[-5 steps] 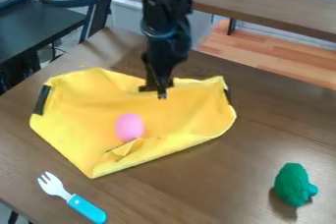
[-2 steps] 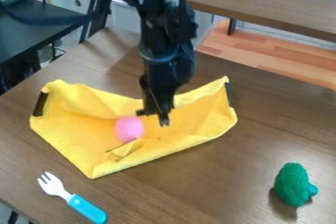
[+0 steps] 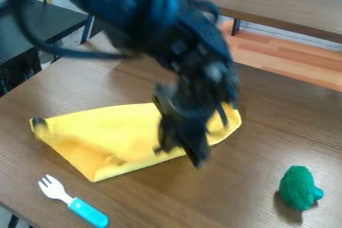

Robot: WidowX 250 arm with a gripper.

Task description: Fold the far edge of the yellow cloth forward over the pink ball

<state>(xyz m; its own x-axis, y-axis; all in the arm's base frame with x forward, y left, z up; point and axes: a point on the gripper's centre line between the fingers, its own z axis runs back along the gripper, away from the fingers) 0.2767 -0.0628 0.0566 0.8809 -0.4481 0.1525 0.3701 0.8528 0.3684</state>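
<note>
Grp. (image 3: 179,157) moved twd cam, fingers apart, nothing visibly held; yellow cloth (image 3: 123,129) below/beside fingertips, its far edge now brought fwd, so fold prob. mostly made.

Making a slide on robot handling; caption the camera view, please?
Black gripper over a yellow cloth on a brown table, with a blue-handled fork and green toy nearby.

A yellow cloth (image 3: 110,127) is lying folded over on the brown table (image 3: 160,192). A dark patch (image 3: 39,121) is showing at its left corner.
</note>
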